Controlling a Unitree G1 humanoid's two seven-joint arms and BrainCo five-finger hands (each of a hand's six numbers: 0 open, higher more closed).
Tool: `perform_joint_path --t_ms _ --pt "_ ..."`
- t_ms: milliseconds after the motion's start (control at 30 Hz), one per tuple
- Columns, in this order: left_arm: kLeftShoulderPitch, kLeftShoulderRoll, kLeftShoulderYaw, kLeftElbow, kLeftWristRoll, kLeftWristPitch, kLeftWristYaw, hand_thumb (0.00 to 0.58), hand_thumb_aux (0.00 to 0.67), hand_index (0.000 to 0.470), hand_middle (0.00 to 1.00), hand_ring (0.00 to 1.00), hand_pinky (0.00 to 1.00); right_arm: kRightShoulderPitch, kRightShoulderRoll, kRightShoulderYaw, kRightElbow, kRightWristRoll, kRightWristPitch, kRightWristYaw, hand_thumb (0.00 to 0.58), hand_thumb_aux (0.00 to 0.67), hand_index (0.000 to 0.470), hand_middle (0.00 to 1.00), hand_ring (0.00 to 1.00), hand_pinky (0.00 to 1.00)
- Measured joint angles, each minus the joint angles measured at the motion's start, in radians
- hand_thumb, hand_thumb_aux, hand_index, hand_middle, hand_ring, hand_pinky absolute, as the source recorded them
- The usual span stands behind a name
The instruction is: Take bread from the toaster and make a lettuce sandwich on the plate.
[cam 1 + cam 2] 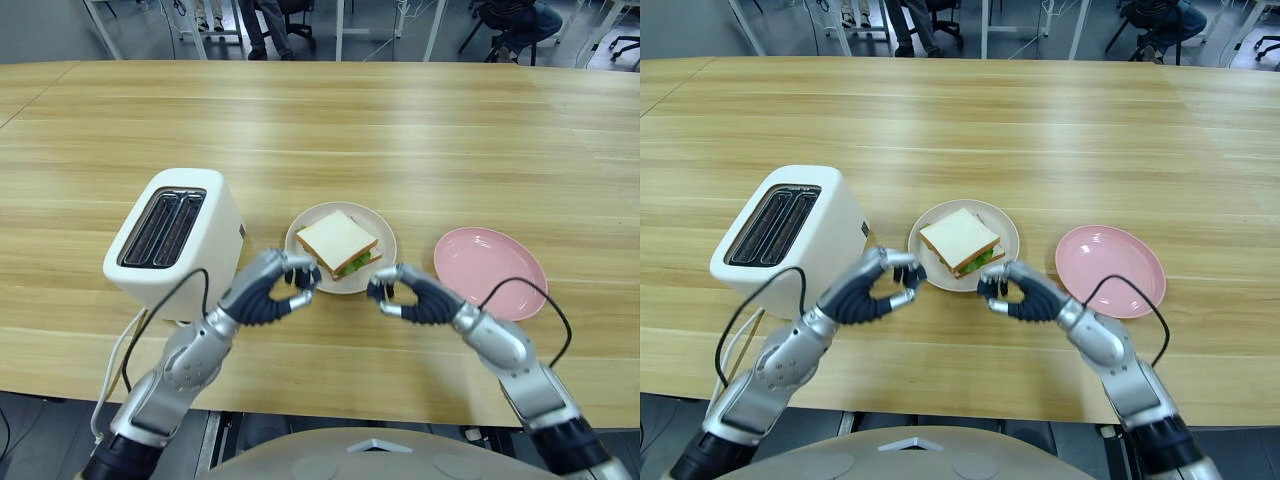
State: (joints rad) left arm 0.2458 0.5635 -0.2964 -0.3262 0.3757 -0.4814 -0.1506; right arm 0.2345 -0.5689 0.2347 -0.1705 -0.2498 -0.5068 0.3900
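A cream toaster [175, 243] stands on the wooden table at the left, its two slots dark. To its right, a beige plate [384, 236] carries a sandwich [337, 243]: a slice of white bread on top, green lettuce showing at its near edge, another slice beneath. My left hand [268, 288] hovers just in front of the plate's left rim with fingers curled and nothing in them. On the other side, my right hand [408, 294] sits at the plate's front right rim, also curled and holding nothing. Both hands are clear of the sandwich.
A pink plate [490, 266] with nothing on it lies to the right of the sandwich plate, close behind my right forearm. The toaster's cord [118, 358] hangs over the table's near edge. Chair and desk legs stand beyond the far edge.
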Motion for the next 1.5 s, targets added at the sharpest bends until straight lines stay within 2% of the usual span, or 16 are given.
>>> perform_joint_path --t_ms 100,200,433,633,933,1167,1367,1433,1500 --pt "0.000 0.004 -0.054 0.079 0.142 0.005 -0.021 0.580 0.670 0.460 1.00 1.00 1.00 0.030 -0.027 0.026 0.052 -0.176 -0.057 -0.059 0.580 0.670 0.460 1.00 1.00 1.00" --pt "-0.037 -0.011 -0.115 0.184 0.294 0.022 -0.007 0.580 0.670 0.460 1.00 1.00 1.00 0.009 -0.032 0.061 0.111 -0.380 -0.084 -0.161 0.580 0.670 0.460 1.00 1.00 1.00" --pt "-0.272 -0.095 -0.226 0.450 0.552 0.084 0.121 0.580 0.670 0.460 1.00 1.00 1.00 -0.189 0.033 0.197 0.285 -0.698 -0.057 -0.393 0.580 0.670 0.460 1.00 1.00 1.00" --pt "-0.474 -0.158 -0.279 0.682 0.649 0.155 0.247 0.580 0.670 0.460 1.00 1.00 1.00 -0.392 0.117 0.290 0.512 -0.812 0.004 -0.569 0.580 0.670 0.460 1.00 1.00 1.00" --pt "-0.760 -0.258 -0.341 1.072 0.688 0.227 0.423 0.580 0.670 0.460 1.00 1.00 1.00 -0.743 0.258 0.400 0.994 -0.877 0.133 -0.849 0.580 0.670 0.460 1.00 1.00 1.00" --pt "-0.925 -0.305 -0.362 1.332 0.684 0.272 0.552 0.580 0.670 0.460 1.00 1.00 1.00 -0.911 0.325 0.445 1.260 -0.868 0.197 -0.987 0.580 0.670 0.460 1.00 1.00 1.00" --pt "-0.928 -0.292 -0.363 1.330 0.665 0.257 0.584 0.580 0.670 0.460 1.00 1.00 1.00 -0.924 0.313 0.457 1.277 -0.822 0.162 -1.017 0.580 0.670 0.460 1.00 1.00 1.00" --pt "-0.886 -0.267 -0.360 1.268 0.645 0.244 0.576 0.580 0.670 0.460 1.00 1.00 1.00 -0.884 0.286 0.453 1.214 -0.791 0.116 -1.010 0.580 0.670 0.460 1.00 1.00 1.00" --pt "-0.780 -0.228 -0.325 1.122 0.579 0.206 0.542 0.580 0.670 0.460 1.00 1.00 1.00 -0.776 0.231 0.408 1.074 -0.686 0.011 -0.952 0.580 0.670 0.460 1.00 1.00 1.00"
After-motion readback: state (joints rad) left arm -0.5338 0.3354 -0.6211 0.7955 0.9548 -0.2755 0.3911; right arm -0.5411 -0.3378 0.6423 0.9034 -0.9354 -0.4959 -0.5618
